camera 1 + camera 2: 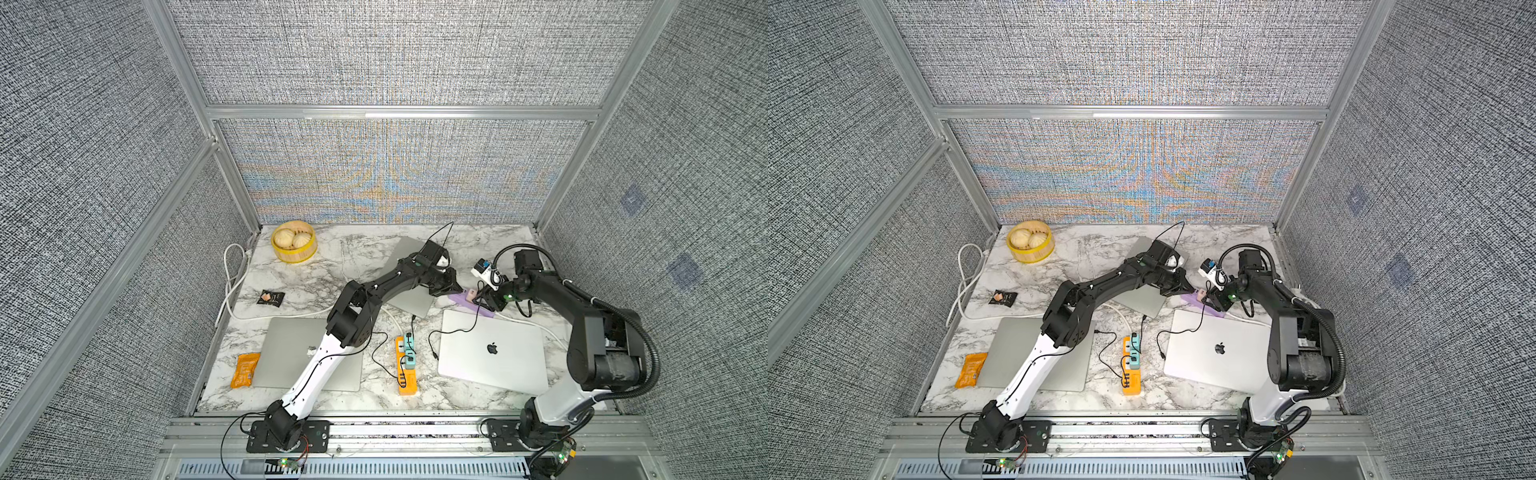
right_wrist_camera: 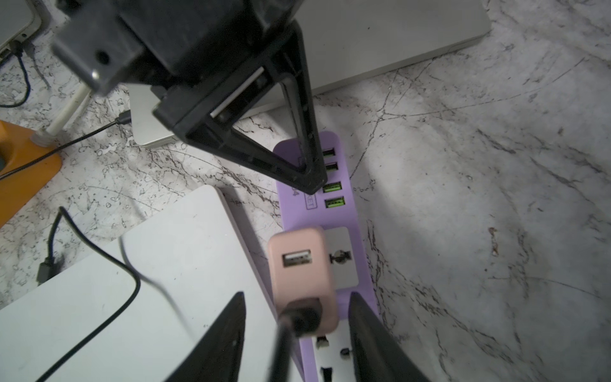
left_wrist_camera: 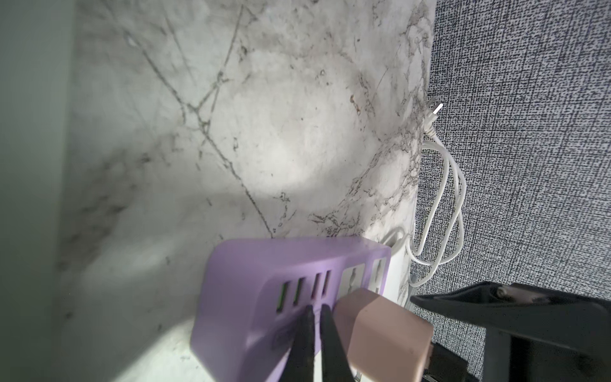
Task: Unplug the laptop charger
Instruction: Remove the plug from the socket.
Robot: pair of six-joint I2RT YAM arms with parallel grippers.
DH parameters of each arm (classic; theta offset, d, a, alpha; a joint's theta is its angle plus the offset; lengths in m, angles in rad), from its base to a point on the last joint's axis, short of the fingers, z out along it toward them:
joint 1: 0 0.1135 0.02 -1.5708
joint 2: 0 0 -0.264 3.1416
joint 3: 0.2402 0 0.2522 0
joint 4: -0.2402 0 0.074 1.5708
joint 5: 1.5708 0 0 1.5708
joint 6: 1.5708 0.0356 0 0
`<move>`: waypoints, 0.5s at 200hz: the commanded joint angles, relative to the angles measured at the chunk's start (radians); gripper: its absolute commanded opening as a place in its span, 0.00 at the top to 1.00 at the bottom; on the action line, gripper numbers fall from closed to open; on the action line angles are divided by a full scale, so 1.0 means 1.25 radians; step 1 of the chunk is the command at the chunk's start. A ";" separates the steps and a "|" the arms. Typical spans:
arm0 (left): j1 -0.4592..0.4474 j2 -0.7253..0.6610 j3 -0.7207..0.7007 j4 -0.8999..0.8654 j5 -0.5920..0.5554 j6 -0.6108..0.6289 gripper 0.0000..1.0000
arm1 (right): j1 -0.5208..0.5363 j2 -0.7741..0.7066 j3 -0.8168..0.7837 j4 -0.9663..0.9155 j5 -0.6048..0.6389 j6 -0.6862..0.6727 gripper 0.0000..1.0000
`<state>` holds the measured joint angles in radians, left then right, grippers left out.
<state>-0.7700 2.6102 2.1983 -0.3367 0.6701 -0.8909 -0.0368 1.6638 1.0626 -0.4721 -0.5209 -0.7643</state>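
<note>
charger: the pink charger (image 2: pixel 302 274) is plugged into the purple power strip (image 2: pixel 297 211), with a black cable (image 2: pixel 132 281) plugged into it and trailing over the near-right laptop (image 1: pixel 492 349)
where: right of centre on the marble table (image 1: pixel 332 266), with the strip lying between that laptop and the far laptop (image 1: pixel 409 301)
left gripper (image 3: pixel 316 317): jaws shut on nothing, tips pressed onto the strip by the USB ports, looks like it's pinning the strip down
right gripper (image 2: pixel 297 297): jaws apart, one finger each side of the pink block with a gap on both sides, nothing gripped yet
step: I'd say it's the grab right before the pull
how I'd do it: squeeze the block's flat sides, not the cable plug, and get low on the body so it doesn't slip
pull: straight out of the socket, no twisting, left tips bearing down so the strip doesn't lift along
watch out: the cable lies loose across the lid and could snag
</note>
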 commanded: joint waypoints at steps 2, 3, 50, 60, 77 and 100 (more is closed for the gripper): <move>-0.001 0.007 -0.003 0.013 0.009 -0.001 0.91 | 0.007 0.002 0.000 0.025 0.018 -0.012 0.49; -0.001 0.007 -0.003 0.013 0.009 -0.001 0.91 | 0.007 0.001 -0.001 0.026 0.018 -0.011 0.50; 0.000 0.009 -0.018 0.013 0.009 -0.005 0.91 | 0.011 0.015 0.005 0.030 0.027 -0.023 0.59; 0.001 0.011 -0.020 0.013 0.011 -0.007 0.92 | 0.012 0.014 0.004 0.031 0.031 -0.026 0.62; 0.001 0.014 -0.023 0.013 0.010 -0.009 0.92 | 0.012 0.012 0.003 0.031 0.036 -0.027 0.68; 0.001 0.014 -0.028 0.004 0.005 -0.010 0.92 | 0.012 0.006 -0.001 0.030 0.018 -0.032 0.80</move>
<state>-0.7696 2.6141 2.1723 -0.2863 0.6964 -0.9028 -0.0212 1.6783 1.0618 -0.4366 -0.4831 -0.7998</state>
